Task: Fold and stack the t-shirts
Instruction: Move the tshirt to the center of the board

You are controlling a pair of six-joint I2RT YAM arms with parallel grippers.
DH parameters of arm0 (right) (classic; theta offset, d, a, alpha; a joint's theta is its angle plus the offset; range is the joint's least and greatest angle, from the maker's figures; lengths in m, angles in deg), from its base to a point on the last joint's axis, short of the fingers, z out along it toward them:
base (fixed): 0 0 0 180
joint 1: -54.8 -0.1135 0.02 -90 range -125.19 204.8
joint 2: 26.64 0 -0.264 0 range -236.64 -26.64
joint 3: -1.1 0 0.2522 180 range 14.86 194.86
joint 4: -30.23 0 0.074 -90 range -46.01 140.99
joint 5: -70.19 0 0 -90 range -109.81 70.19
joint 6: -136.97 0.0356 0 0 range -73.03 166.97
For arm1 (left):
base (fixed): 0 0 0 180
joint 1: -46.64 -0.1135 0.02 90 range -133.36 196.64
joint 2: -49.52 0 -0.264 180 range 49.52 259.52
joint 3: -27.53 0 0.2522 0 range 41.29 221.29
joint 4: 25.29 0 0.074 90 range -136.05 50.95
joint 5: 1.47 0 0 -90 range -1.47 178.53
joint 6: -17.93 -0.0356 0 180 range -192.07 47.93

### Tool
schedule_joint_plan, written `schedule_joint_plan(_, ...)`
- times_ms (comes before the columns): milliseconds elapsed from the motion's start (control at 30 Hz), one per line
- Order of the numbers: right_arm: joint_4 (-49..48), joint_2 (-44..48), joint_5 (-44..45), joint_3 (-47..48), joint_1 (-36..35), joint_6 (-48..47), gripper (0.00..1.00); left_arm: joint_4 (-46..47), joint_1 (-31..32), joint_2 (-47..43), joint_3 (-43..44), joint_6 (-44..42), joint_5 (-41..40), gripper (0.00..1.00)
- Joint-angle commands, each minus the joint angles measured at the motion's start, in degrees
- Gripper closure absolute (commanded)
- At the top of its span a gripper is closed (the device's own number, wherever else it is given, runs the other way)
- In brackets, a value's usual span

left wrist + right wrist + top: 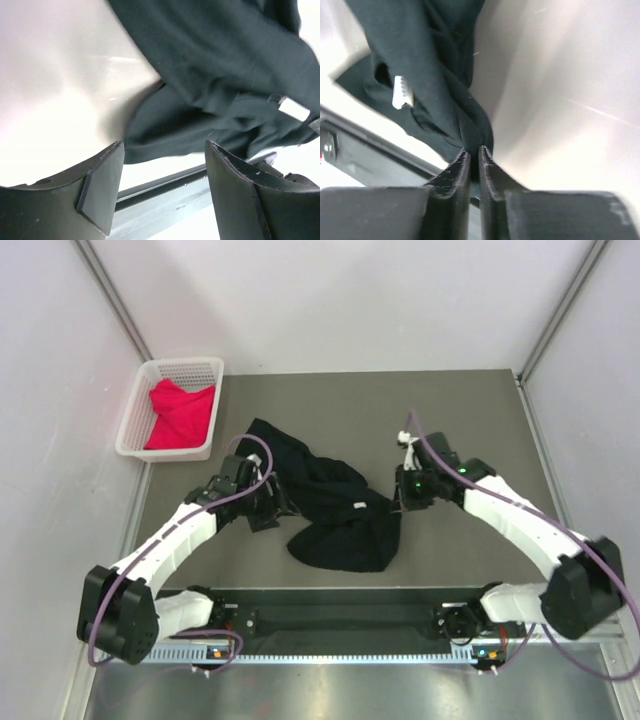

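The black t-shirt (330, 505) lies crumpled in a heap at the middle of the table (460, 410), between the two arms, with one part trailing up and to the left and a wider lobe near the front edge. The pink t-shirt (180, 415) sits bunched inside the white basket (185, 362) at the far left corner, well apart from the work.

The right claw (475, 150) is clenched on a twisted fold at the right edge of the black t-shirt, the cloth pinched tight between its fingers. The left claw (164, 150) is released, its fingers spread wide at the left side of the heap. The shirt's edge is just ahead of the gap but not yet between the fingers.

The step in hand looks like spreading the shirt flat before any fold. To do it well, the left claw should slide forward low along the table and catch one edge layer only, not a thick bunch. Both claws should then draw apart evenly to pull out the twist on the right. The white label (401, 92) shows near the right grip and probably marks the collar, so it may help in finding the shoulders
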Motion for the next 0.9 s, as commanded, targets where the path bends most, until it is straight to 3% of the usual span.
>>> schedule_joint_plan(0, 6.67, 6.74, 7.9, 0.5, 4.12, -4.04, 0.83, 2.2, 2.88, 0.47, 7.52, -5.82, -1.01, 0.29)
schedule_joint_plan(67, 6.41, 7.27, 7.49, 0.59, 9.65, -4.13, 0.71, 0.62, 3.33, 2.93, 9.73, -6.97, -1.63, 0.29)
schedule_joint_plan(100, 6.5, 6.93, 6.17, 1.03, 11.76, -4.05, 0.58, 0.61, 3.33, 3.8, 11.22, -6.97, -1.37, 0.29)
schedule_joint_plan(200, 6.93, 4.82, -2.61, 2.52, 17.14, -4.13, 0.45, 1.65, 3.85, 7.93, 12.9, -5.83, 0.11, 0.29)
schedule_joint_plan(300, 3.96, 4.28, -11.04, 1.57, 15.21, -1.95, 0.4, 2.28, 5.17, 10.13, 14.22, -4.95, 0.22, 0.32)
schedule_joint_plan(433, -6.31, 4.11, -14.4, 0.59, 2.86, 4.38, 0.32, 0.61, 5.44, 7.96, 14.58, -2.06, -7.94, 0.37)
schedule_joint_plan(533, -13.35, -0.88, -16.77, 1.55, -3.4, 10.27, 0.36, -1.93, 5.43, 1.46, 14.31, 0.84, -18.74, 0.39)
schedule_joint_plan(667, -15.56, -11.15, -15.73, 6.38, -9.48, 12.91, 0.56, -3.08, 5.26, -5.76, 13.08, 1.38, -28.32, 0.4)
schedule_joint_plan(767, -16.27, -17.06, -14.41, 9.29, -11.95, 13.97, 0.67, -4.39, 5.17, -8.49, 12.82, 0.41, -29.58, 0.41)
schedule_joint_plan(833, -15.57, -19.17, -11.53, 10.78, -12.65, 14.15, 0.68, -5.89, 5.08, -8.4, 12.82, 0.5, -29.32, 0.41)
schedule_joint_plan(867, -14.96, -20.57, -9.85, 11.22, -12.92, 14.06, 0.63, -7.11, 5.08, -8.32, 12.64, 0.59, -28.88, 0.41)
